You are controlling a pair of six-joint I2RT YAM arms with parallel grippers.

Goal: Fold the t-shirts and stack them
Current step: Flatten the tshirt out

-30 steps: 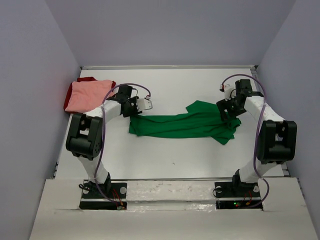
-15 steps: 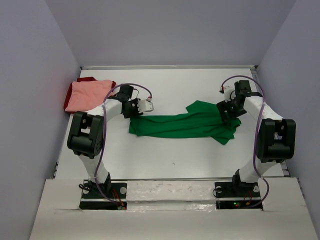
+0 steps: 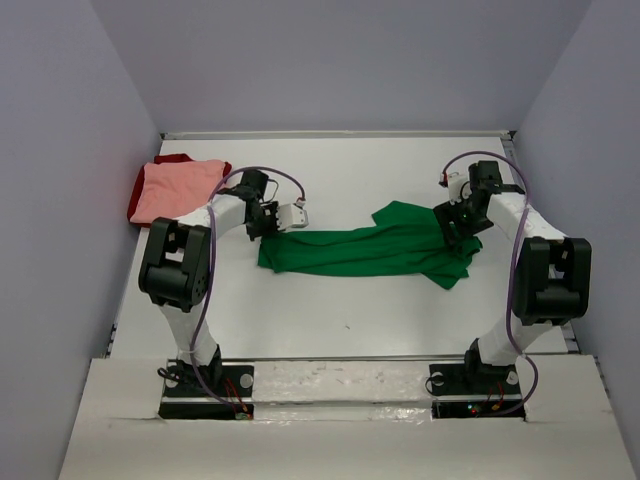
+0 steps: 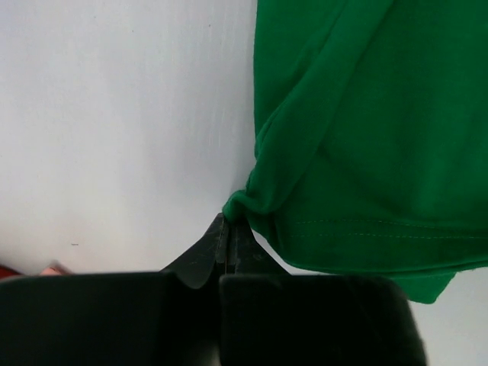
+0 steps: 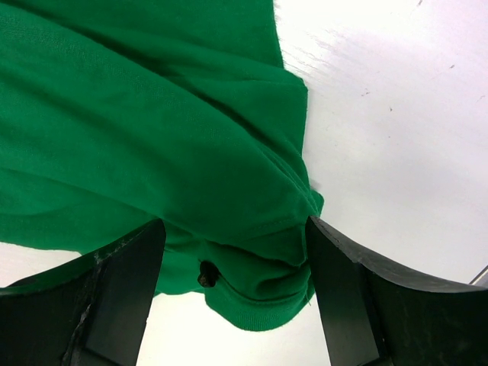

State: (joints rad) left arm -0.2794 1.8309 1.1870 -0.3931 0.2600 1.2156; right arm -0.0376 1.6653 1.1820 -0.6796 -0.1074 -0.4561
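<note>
The bright green t-shirt [image 3: 360, 250] lies stretched and rumpled across the middle of the table. My left gripper [image 3: 268, 232] is at its left end, shut on a bunched corner of the green t-shirt [image 4: 366, 137], pinched at the very tips [image 4: 229, 221]. At the shirt's right end my right gripper [image 3: 455, 232] is low over the cloth. It is open [image 5: 232, 225], its fingers [image 5: 122, 290] on either side of a fold of the green t-shirt [image 5: 152, 114] without pinching it. The salmon pink t-shirt [image 3: 175, 190] rests on the dark red t-shirt [image 3: 136, 205] at the far left.
Grey walls close in the table's left, right and back sides. The pink and red pile sits against the left wall. Bare white table [image 3: 350, 320] lies between the green shirt and the arm bases.
My left gripper has closed on the green shirt's left corner, its arm shifting slightly. The right arm and the shirts have not moved.
</note>
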